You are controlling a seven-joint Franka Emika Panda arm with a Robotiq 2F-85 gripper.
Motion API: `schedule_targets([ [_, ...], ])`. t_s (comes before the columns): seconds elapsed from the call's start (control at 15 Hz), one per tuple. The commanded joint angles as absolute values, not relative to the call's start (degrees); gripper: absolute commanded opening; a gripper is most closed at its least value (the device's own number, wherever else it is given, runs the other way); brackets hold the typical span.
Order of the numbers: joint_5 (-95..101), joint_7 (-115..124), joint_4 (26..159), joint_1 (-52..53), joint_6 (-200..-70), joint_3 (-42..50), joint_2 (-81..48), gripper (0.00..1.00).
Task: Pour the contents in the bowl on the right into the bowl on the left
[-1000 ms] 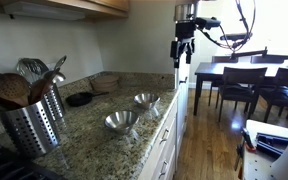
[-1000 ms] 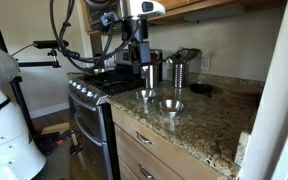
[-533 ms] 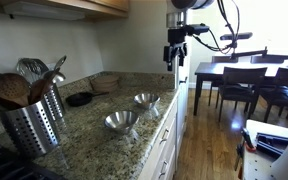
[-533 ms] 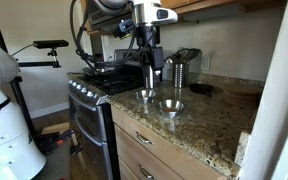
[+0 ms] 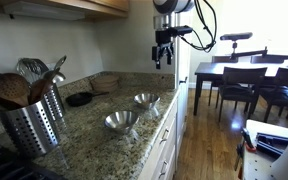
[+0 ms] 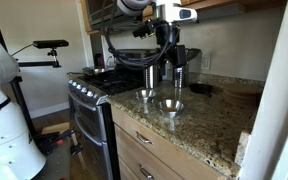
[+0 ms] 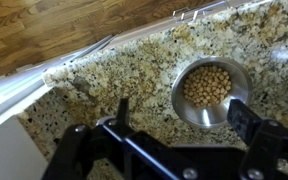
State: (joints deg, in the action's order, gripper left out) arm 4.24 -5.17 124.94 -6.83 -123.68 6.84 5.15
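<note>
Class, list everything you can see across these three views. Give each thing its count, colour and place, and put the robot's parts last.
bowls: 2, silver, near the counter's front edge; the wrist view shows tan beans in one
counter: 1, speckled brown granite, under the bowls
utensil holders: 2, silver, at the counter's end, one holding wooden spoons
dish: 1, black, towards the back of the counter
stove: 1, black and steel, next to the counter
table: 1, dark wood, in the room beyond the counter
chairs: several, dark, around the table
floor: wood, brown
gripper: 1, black, open, high above the counter
</note>
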Motion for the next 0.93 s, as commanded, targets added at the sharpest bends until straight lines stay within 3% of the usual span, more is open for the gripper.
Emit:
schedule_targets([
  [0.0,2.2,-8.2,120.3,-6.3,-122.4,6.6,0.1,1.00],
  [0.87,-0.9,-10.3,126.2,-6.6,-123.3,5.3,-1.6,1.00],
])
